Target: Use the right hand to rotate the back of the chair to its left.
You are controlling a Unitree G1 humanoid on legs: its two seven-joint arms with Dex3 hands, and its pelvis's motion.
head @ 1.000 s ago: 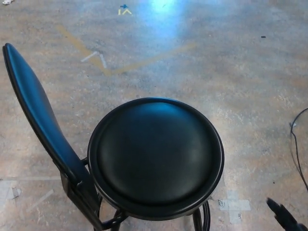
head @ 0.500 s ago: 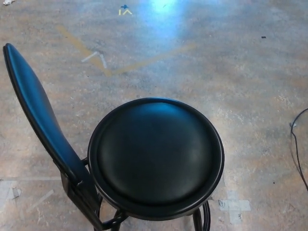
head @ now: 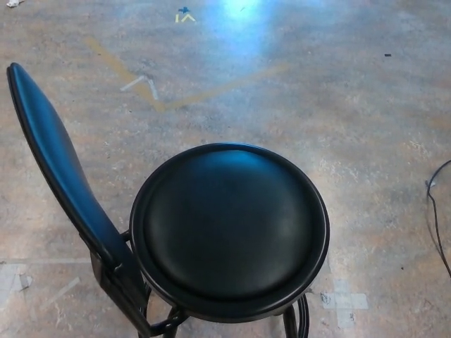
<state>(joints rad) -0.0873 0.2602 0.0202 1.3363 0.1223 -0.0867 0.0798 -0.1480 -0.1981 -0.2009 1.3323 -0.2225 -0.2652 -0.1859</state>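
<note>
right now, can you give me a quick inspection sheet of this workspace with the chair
surface: bare concrete floor, mottled, with a bright glare patch at the top
job's things: black chair, round seat facing up; its backrest stands at the picture's left side of the seat, on a metal frame
clutter: yellow painted line and white chevron mark on the floor; small blue and yellow mark near the top; pale tape patches at lower right and lower left
robot hand: neither left nor right in view
cables: thin black cable along the right edge
surroundings: nothing seen beyond the floor
</note>
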